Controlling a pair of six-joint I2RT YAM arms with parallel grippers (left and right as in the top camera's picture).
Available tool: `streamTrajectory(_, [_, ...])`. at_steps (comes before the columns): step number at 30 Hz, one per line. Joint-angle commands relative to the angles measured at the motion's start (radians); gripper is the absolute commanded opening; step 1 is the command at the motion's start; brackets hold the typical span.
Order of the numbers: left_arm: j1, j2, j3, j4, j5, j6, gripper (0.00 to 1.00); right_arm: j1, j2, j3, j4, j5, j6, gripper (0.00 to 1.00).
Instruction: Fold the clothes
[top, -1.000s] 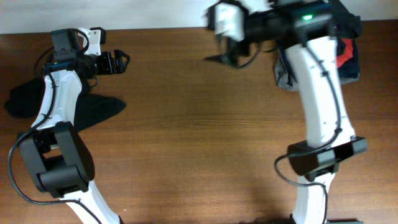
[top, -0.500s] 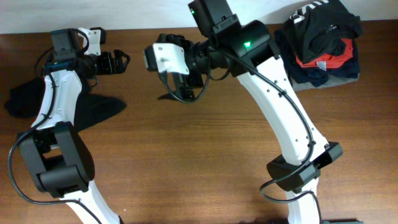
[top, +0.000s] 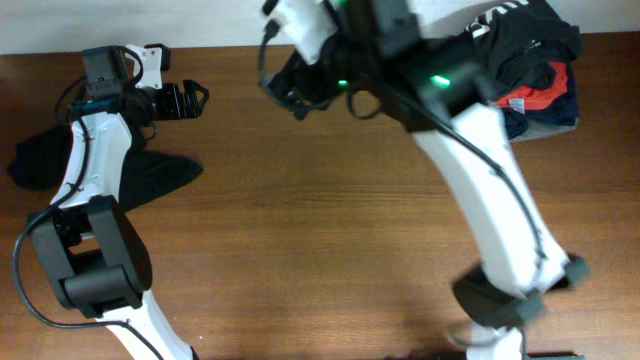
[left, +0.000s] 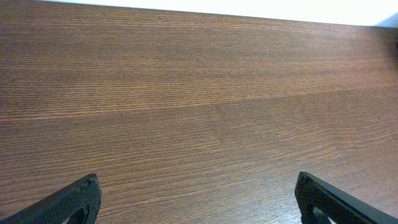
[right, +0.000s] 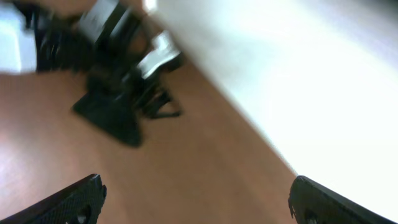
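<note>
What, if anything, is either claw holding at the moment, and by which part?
Nothing is held. The left claw and the right claw both stand open and empty; the pile of clothes lies apart from both.

Open wood across centre and lower middle of table (top: 300, 250). Blocked at upper right by clothes (top: 530, 60), at far left by shirt (top: 155, 175) and left arm (top: 95, 150), at upper centre by right arm (top: 490, 170).
</note>
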Motion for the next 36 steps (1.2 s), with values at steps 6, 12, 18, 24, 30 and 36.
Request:
streamTrajectory(6, [-0.004,-0.018,0.011,-0.001,-0.003,-0.010,0.99,-0.153,-0.460,-0.510,0.308,0.154,0.049,0.99])
streamTrajectory(12, [-0.004,-0.018,0.011,-0.001,-0.003,-0.010,0.99,-0.399,-0.800,-1.137,0.678,-0.084,0.049,0.99])
streamTrajectory(18, [-0.004,-0.018,0.011,-0.001,-0.003,-0.010,0.99,-0.604,-1.115,-1.687,0.913,-0.201,0.066,0.99])
streamTrajectory(24, [-0.004,-0.018,0.011,-0.001,-0.003,-0.010,0.99,-0.714,-1.418,-2.127,1.112,-0.200,0.111,0.99])
streamTrajectory(30, [-0.004,-0.018,0.011,-0.001,-0.003,-0.010,0.99,-0.734,-1.644,-2.407,1.211,-0.200,0.154,0.99])
streamTrajectory(36, [-0.004,-0.018,0.011,-0.001,-0.003,-0.010,0.99,-0.734,-1.765,-2.549,1.205,-0.200,0.154,0.99])
